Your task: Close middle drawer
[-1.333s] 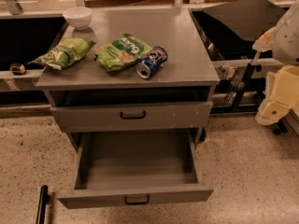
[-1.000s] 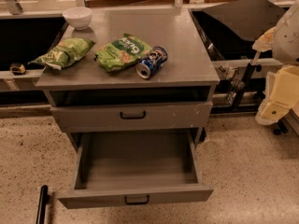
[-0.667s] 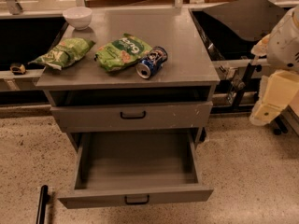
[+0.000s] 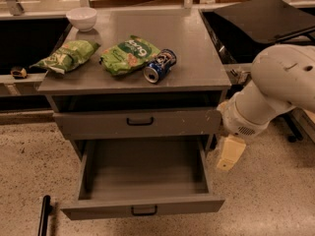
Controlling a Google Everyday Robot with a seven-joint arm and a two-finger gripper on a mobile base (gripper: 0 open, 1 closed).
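The middle drawer [image 4: 142,178] is pulled far out below the cabinet top. It is a wide grey tray with nothing in it, with a low front panel and a small black loop handle [image 4: 144,210]. Above it a taller grey drawer front [image 4: 138,123] with white scuff specks is shut. My white arm [image 4: 275,90] reaches in from the right. Its beige gripper [image 4: 230,154] hangs beside the cabinet's right side, just right of the open drawer's back corner and apart from the handle.
On the cabinet top [image 4: 197,58] lie two green snack bags [image 4: 129,54] [image 4: 66,55], a blue can on its side [image 4: 160,65] and a white bowl [image 4: 81,17]. A black bar [image 4: 44,215] lies on the floor at lower left. Dark bins flank the cabinet.
My arm has swung in from the right edge, left and down, and the gripper now hangs close to the cabinet's right side. The drawers and the items on top have not moved.
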